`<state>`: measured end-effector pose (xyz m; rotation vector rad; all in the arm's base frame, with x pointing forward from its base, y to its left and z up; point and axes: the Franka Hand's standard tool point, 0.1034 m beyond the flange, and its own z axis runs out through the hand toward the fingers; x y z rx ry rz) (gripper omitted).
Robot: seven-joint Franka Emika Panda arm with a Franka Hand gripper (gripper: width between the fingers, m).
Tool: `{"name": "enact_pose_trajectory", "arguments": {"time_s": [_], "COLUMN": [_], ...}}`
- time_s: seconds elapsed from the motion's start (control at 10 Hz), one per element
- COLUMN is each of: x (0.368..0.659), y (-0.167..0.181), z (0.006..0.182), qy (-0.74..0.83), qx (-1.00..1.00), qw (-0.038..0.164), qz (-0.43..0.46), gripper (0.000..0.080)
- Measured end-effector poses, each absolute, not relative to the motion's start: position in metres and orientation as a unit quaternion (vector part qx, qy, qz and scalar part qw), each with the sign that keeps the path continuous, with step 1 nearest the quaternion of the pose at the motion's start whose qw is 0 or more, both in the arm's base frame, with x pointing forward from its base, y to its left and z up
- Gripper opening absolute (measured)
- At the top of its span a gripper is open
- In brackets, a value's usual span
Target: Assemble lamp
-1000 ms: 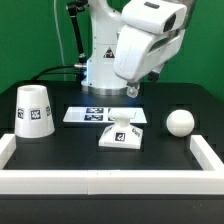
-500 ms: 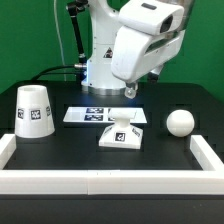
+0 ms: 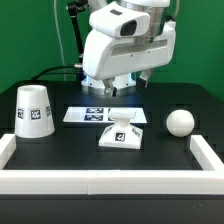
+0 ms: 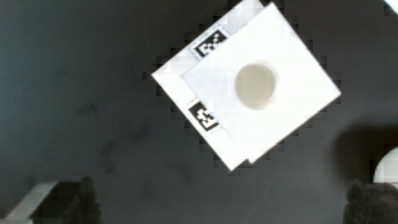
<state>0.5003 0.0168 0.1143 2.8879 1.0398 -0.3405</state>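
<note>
"Exterior view first: what has changed?"

"Over the last second my arm has swung toward the exterior view's left. My gripper (image 3: 112,88) now hangs above the marker board (image 3: 92,115), well clear of the desk (image 3: 165,160). The lamp parts haven't stirred. The base (image 3: 120,138) sits mid-desk just in front of that board, the shade (image 3: 34,110) stands far to the exterior view's left, and the bulb (image 3: 180,122) lies well apart to its right."

"And the wrist view?"

"It looks straight down on the base (image 4: 231,100), which is turned corner-on, with its post (image 4: 258,83) at the centre. My fingertips are only a dark blur at the frame's edge, but I can tell they are parted wide. I judge I'm carrying nothing, since all three parts rest on the desk."

"So what does that mean for the task?"

"Nothing is joined yet. I read the swing as lining myself up for a first pick."
</note>
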Motion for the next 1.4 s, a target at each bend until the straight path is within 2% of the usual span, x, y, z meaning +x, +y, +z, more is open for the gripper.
{"name": "enact_pose_trajectory", "arguments": {"time_s": [0.3, 0.6, 0.8, 1.2, 1.4], "x": [0.500, 0.492, 0.484, 0.485, 0.477], "y": [0.018, 0.006, 0.003, 0.008, 0.003], "z": [0.113, 0.103, 0.097, 0.095, 0.082], "qy": [0.254, 0.124, 0.029, -0.014, -0.017], "qx": [0.961, 0.989, 0.998, 0.999, 0.999], "qw": [0.036, 0.039, 0.027, 0.021, 0.011], "qz": [-0.107, -0.068, -0.049, -0.047, -0.034], "gripper": [0.0700, 0.0700, 0.0700, 0.0700, 0.0700]}}
